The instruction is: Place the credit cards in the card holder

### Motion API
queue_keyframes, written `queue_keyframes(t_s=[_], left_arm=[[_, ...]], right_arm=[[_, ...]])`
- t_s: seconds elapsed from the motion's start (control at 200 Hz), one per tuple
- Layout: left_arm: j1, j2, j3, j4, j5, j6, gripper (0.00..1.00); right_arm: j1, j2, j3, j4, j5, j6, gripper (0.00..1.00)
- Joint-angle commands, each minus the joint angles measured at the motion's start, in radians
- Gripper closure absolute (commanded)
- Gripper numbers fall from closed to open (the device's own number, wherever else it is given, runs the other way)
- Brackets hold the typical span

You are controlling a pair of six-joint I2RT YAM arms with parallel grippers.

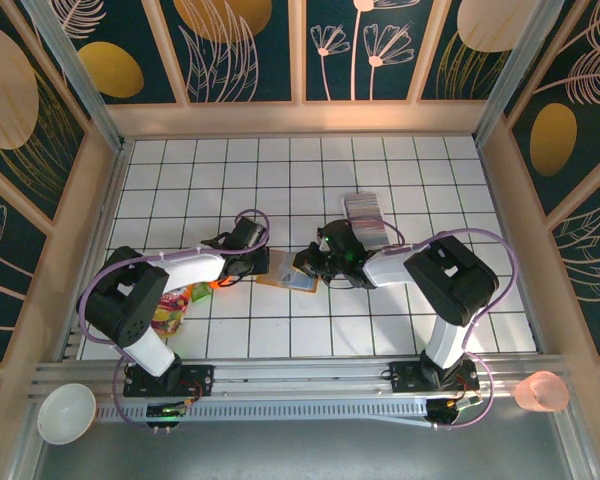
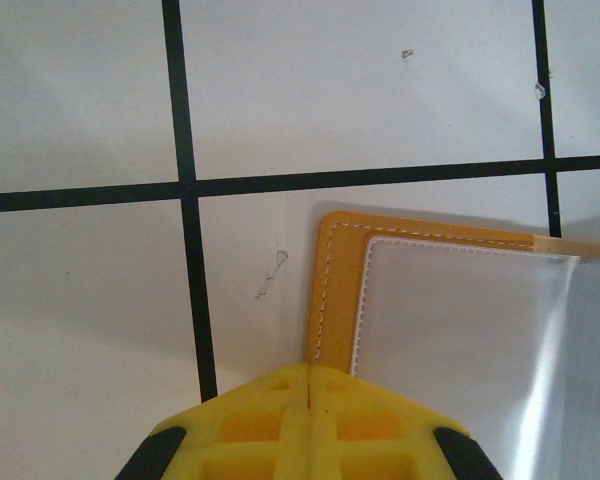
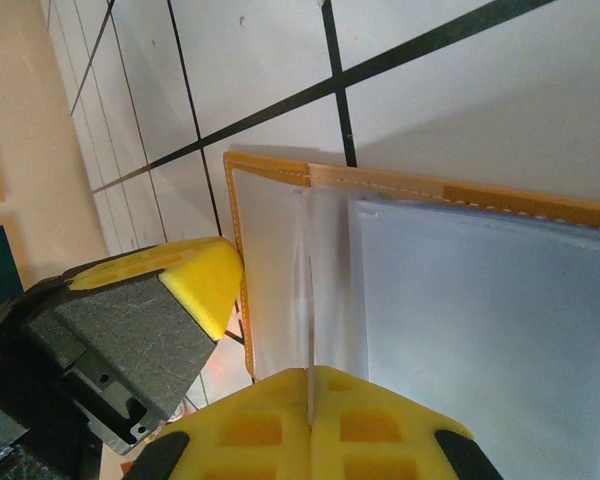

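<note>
Both arms on card holder (image 1: 286, 273), mid-table.
Left gripper (image 2: 308, 388) fingers pressed together at its left edge; right gripper (image 3: 310, 385) closed, apparently pinching its clear pocket. Credit cards (image 1: 364, 214) far-right, near.

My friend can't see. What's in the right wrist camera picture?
The right gripper, yellow fingertips closed, meets a clear pocket of the open tan card holder on a white gridded table. The left gripper touches the holder's edge.

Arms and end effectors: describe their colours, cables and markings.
The left arm and right arm have black joint housings, white links and a looping lilac cable. The left end effector and right end effector have yellow, grid-moulded fingers with black corners.
</note>
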Motion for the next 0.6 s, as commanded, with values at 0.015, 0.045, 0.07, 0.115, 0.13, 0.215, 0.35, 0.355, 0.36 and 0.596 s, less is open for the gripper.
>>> queue_keyframes(t_s=[0.015, 0.045, 0.07, 0.115, 0.13, 0.215, 0.35, 0.355, 0.36, 0.596], left_arm=[[0.004, 0.047, -0.035, -0.059, -0.009, 0.013, 1.00], [0.004, 0.049, -0.035, -0.059, -0.009, 0.015, 1.00], [0.005, 0.050, -0.035, -0.059, -0.008, 0.014, 1.00], [0.004, 0.051, -0.033, -0.059, -0.007, 0.015, 1.00], [0.004, 0.050, -0.033, -0.058, -0.007, 0.015, 1.00], [0.004, 0.052, -0.033, -0.056, -0.005, 0.014, 1.00], [0.005, 0.050, -0.034, -0.057, -0.006, 0.016, 1.00], [0.005, 0.050, -0.034, -0.057, -0.006, 0.016, 1.00], [0.004, 0.050, -0.034, -0.057, -0.006, 0.016, 1.00], [0.004, 0.053, -0.032, -0.057, -0.004, 0.018, 1.00]], right_arm=[[0.012, 0.018, -0.016, -0.005, 0.029, 0.026, 1.00], [0.013, 0.018, -0.015, -0.009, 0.030, 0.028, 1.00], [0.014, 0.020, -0.014, -0.013, 0.030, 0.027, 1.00], [0.015, 0.024, -0.011, -0.011, 0.028, 0.027, 1.00], [0.015, 0.025, -0.011, -0.009, 0.027, 0.027, 1.00], [0.017, 0.033, -0.006, 0.000, 0.016, 0.029, 1.00], [0.018, 0.044, 0.001, 0.029, -0.006, 0.031, 1.00], [0.018, 0.044, 0.001, 0.029, -0.006, 0.032, 1.00], [0.018, 0.044, 0.000, 0.031, -0.007, 0.032, 1.00], [0.023, 0.049, -0.004, 0.110, -0.033, 0.035, 1.00]])
